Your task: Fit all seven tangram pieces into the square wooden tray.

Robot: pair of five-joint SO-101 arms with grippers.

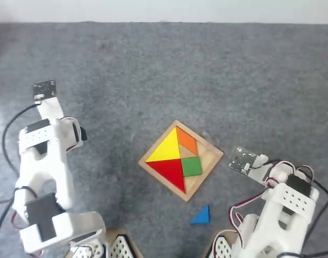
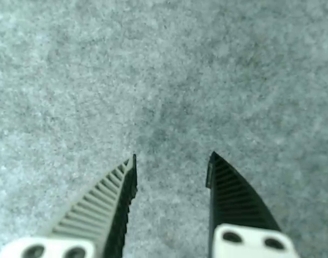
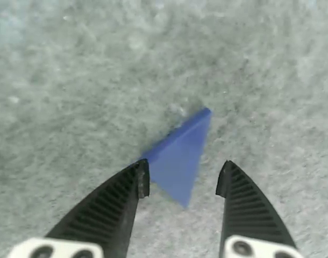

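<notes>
The square wooden tray (image 1: 211, 156) lies cornerwise mid-table. In it sit a yellow triangle (image 1: 166, 149), an orange piece (image 1: 186, 141), a red triangle (image 1: 172, 172) and a green square (image 1: 192, 166). Its right-hand corner is bare wood. A blue triangle (image 1: 201, 215) lies flat on the carpet just in front of the tray. In the right wrist view another blue triangle (image 3: 180, 156) rests between the tips of my open right gripper (image 3: 186, 162), and neither finger visibly presses on it. My left gripper (image 2: 173, 157) is open above bare carpet, holding nothing.
Grey carpet (image 1: 153, 70) covers the whole table. The left arm (image 1: 43, 161) stands at the left edge, well away from the tray. The right arm (image 1: 285, 207) sits at the front right, near the tray's right corner.
</notes>
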